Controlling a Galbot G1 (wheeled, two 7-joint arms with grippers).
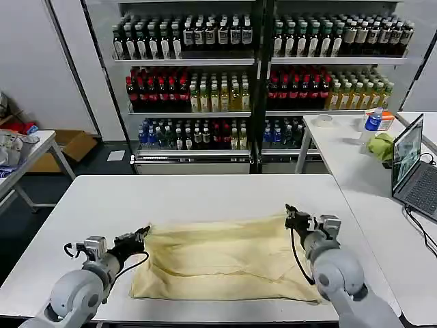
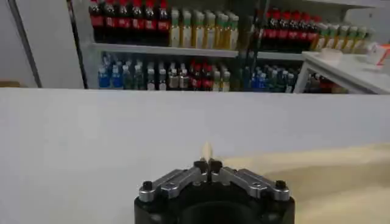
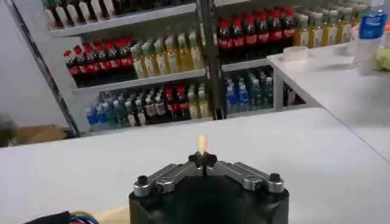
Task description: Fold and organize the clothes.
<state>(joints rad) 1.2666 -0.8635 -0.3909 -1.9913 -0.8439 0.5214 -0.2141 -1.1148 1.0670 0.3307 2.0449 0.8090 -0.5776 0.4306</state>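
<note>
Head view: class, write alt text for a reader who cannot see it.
A pale yellow cloth lies folded on a white table, the left gripper and right gripper each pinching a far corner. Shelves of bottled drinks stand behind.

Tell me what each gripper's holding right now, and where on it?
Left gripper pinches the cloth at its far left corner; right gripper pinches its far right corner. Both are shut on cloth.

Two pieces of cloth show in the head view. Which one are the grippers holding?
The pale yellow cloth on the near table: left gripper and right gripper pinch its far corners. The green cloth lies untouched beside the laptop.
</note>
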